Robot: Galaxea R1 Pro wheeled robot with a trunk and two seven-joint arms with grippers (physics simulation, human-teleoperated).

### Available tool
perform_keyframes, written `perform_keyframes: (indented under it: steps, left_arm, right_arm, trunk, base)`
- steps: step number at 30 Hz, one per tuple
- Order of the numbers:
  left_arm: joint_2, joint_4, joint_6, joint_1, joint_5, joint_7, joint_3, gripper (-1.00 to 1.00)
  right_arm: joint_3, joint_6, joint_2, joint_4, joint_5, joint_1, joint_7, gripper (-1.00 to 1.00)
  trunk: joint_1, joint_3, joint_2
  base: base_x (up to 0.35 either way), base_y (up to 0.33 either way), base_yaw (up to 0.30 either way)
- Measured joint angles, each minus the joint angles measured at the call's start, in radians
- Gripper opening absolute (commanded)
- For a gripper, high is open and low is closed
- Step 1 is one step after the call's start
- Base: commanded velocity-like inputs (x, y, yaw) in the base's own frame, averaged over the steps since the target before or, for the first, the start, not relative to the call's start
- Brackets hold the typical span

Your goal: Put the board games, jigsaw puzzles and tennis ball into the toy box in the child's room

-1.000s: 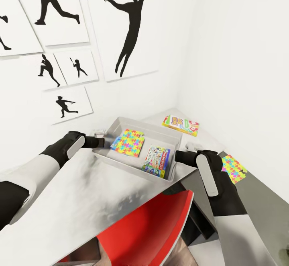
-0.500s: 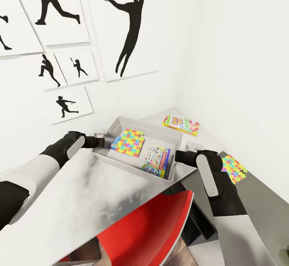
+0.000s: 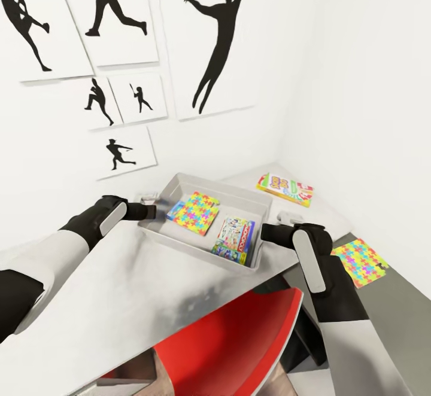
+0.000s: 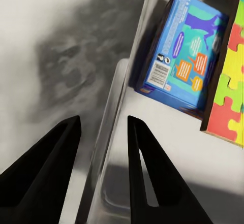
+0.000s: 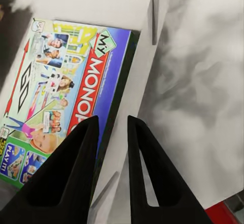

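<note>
White walls hung with black sports silhouettes (image 3: 220, 37) frame the corner, and the long light-grey table (image 3: 120, 300) runs out from it with a red chair (image 3: 239, 348) tucked below. On that top sits the toy box (image 3: 179, 241), with both arms at its ends. The left gripper (image 4: 101, 148) straddles the left end's rim, fingers apart on either side of the wall. The right gripper (image 5: 113, 142) does the same at the opposite end, prongs apart around the edge. Inside lie a jigsaw puzzle (image 3: 197, 212) overlapping a blue board game (image 4: 184, 46), plus the Monopoly box (image 3: 235, 238). Skip-Bo (image 3: 285, 188) rests behind the bin; a second puzzle (image 3: 361, 262) lies on the lower dark top.
</note>
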Motion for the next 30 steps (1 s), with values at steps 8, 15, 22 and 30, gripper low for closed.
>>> perform_keyframes:
  steps: [8,15,22,30]
  left_arm:
    - [0.001,0.0,-0.002,0.0,0.003,-0.001,-0.002,-1.0]
    - [0.0,-0.001,-0.004,0.0,0.004,0.0,-0.002,-1.0]
    - [-0.001,-0.001,-0.005,0.0,0.004,-0.001,-0.001,-1.0]
    - [-0.001,-0.001,-0.007,0.0,0.007,-0.001,-0.003,-1.0]
  right_arm:
    - [0.0,0.0,-0.001,-0.002,0.0,0.0,0.001,-1.0]
    - [-0.001,0.0,-0.003,-0.003,0.003,0.0,0.006,-1.0]
    - [-0.001,0.0,-0.003,-0.005,0.002,0.0,0.005,-1.0]
    - [0.0,0.0,-0.003,-0.008,0.002,0.001,0.002,-1.0]
  trunk:
    - [0.0,0.0,0.0]
    - [0.0,0.0,0.0]
    - [0.0,0.0,0.0]
    - [0.0,0.0,0.0]
  base:
    - [-0.18,0.0,0.022]
    - [-0.091,0.0,0.004]
    - [-0.02,0.0,0.001]
    - [-0.083,0.0,0.0]
